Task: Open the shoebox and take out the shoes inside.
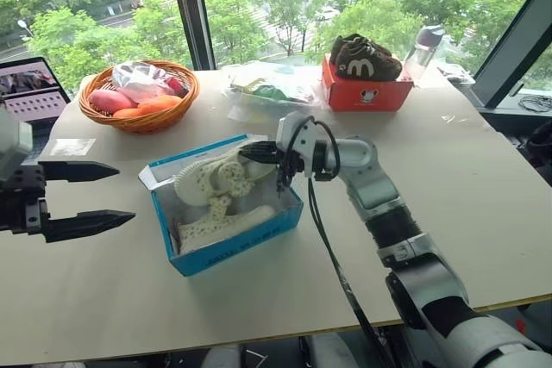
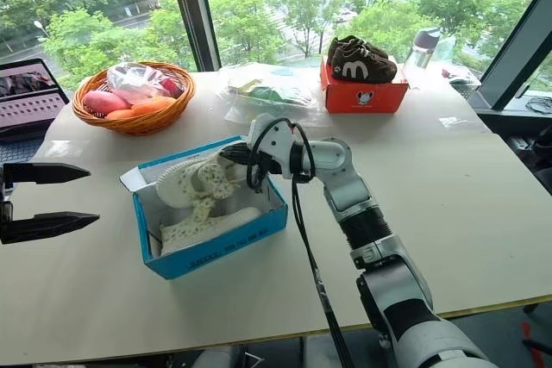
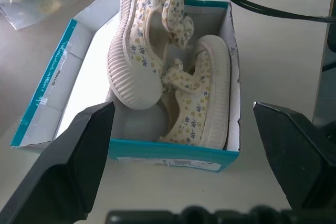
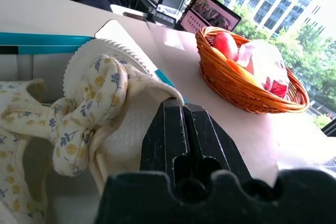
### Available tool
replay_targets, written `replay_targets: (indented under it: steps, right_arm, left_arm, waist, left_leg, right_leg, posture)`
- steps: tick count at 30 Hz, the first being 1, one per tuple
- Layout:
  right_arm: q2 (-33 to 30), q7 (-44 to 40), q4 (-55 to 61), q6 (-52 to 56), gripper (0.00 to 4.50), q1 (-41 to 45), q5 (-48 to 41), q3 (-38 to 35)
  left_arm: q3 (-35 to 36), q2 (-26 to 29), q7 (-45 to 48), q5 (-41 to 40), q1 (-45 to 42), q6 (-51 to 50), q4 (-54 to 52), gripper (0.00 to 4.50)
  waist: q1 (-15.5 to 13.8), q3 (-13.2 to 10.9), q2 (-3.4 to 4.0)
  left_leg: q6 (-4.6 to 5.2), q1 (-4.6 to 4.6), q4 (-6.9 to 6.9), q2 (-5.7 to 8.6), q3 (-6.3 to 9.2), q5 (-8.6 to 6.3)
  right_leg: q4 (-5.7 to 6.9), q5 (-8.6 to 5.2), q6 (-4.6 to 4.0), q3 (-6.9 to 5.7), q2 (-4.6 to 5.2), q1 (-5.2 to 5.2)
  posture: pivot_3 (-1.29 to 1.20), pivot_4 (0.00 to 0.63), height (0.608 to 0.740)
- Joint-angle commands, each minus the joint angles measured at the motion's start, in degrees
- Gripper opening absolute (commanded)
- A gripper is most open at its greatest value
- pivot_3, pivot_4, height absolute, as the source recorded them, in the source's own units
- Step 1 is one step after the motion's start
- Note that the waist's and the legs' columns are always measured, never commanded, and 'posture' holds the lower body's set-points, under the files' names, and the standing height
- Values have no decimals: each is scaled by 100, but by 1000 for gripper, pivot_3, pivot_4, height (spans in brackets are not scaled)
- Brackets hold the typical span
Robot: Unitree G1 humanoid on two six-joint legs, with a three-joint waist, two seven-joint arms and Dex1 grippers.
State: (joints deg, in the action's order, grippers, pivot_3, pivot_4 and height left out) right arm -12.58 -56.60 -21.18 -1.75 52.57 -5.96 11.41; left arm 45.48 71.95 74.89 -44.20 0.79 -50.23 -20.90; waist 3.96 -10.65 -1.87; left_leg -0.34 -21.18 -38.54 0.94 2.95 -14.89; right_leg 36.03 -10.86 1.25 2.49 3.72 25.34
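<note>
The bright blue rectangular cardboard shoebox (image 1: 226,239), white inside and with its lid folded back, sits open on the pale bench (image 1: 448,170), and everything else is best placed from it. Inside are the shoes, a pair of cream fabric sneakers with small floral print and ribbed pale soles: one shoe (image 1: 220,223) lies flat along the box's near wall, while the other shoe (image 1: 216,180) is tipped up on edge, its sole turned toward the box's left end and its heel end raised above the rim. The right gripper (image 1: 252,152) reaches in level from the box's right side, its black jaws pinched together on the fabric edge of the raised shoe, as the right wrist view shows with the cream cloth caught at the tips. The left gripper (image 1: 97,195) hovers well to the left of the box, clear of it, with its jaws spread wide and nothing between them. Beyond the box, toward the window, stand a woven orange basket of fruit (image 1: 138,96), a clear plastic bag (image 1: 269,85), and a smaller red-orange box (image 1: 366,92) carrying dark brown shoes (image 1: 364,56).
</note>
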Motion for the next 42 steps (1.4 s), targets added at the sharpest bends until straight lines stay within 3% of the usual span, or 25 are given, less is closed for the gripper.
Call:
replay_targets:
  steps: [1,8,14,18,29,32,37,40,42]
  right_arm:
    - [-125,183,258,441,7,434,-580,-644]
    - [-656,178,-139,1165,7,950,-1070,-1307]
    - [-1878,-31,-275,2562,7,1032,-1282,-1685]
    - [-2526,-59,-571,2646,7,743,-1066,-1684]
    - [-2538,429,-1863,3491,7,169,-1293,-2072]
    - [-2644,753,-2375,3354,776,299,-1126,-2177]
    - [-2824,1307,-3065,2711,2492,673,-903,-2340]
    - [-2888,1318,-2983,2309,3530,908,-761,-2253]
    - [-2772,808,-2308,2387,4225,986,-876,-2040]
  left_arm:
    - [-61,51,-18,-34,-148,88,46,4500]
    - [-559,73,-37,-27,-514,271,248,4500]
    - [-929,53,-17,24,-776,417,408,4500]
    - [-1269,53,-5,25,-1027,558,585,4500]
    - [-1895,16,25,87,-1514,791,857,4500]
    - [-1959,-17,21,102,-1557,810,873,4500]
    - [-1985,-69,16,106,-1548,822,855,4500]
    - [-1878,6,135,142,-1368,803,821,4500]
    - [-1782,78,201,230,-1239,821,842,4500]
  waist:
    - [0,-1,2]
    - [-5,-1,2]
    - [-44,-5,6]
    - [-38,-6,7]
    - [20,-24,34]
    - [10,-24,34]
    - [4,-24,34]
    - [27,-25,34]
    - [62,-25,34]
  left_leg:
    - [0,0,0,0,0,0]
    - [0,0,2,1,-3,0]
    - [1,-11,2,6,-7,0]
    - [9,-18,4,5,-12,-5]
    - [12,-14,-1,5,-29,-5]
    - [12,-14,-1,3,-29,-5]
    - [12,-14,-4,5,-29,-5]
    - [13,-14,-4,5,-29,-5]
    - [15,-13,-4,4,-33,-7]
  right_leg:
    - [0,0,0,0,0,0]
    - [-3,0,-1,-2,0,-1]
    - [-9,-1,-1,-3,6,2]
    - [-21,-1,0,-3,5,4]
    - [-6,-1,0,17,2,6]
    - [-8,-1,1,16,-1,4]
    - [-13,-1,1,15,1,-1]
    - [-13,-1,2,16,0,0]
    - [-12,-1,2,20,-1,1]
  posture:
    - [0,150,740]
    - [0,150,740]
    - [0,150,740]
    - [0,150,740]
    - [0,150,740]
    - [0,150,740]
    - [0,150,740]
    - [0,150,740]
    - [0,150,740]
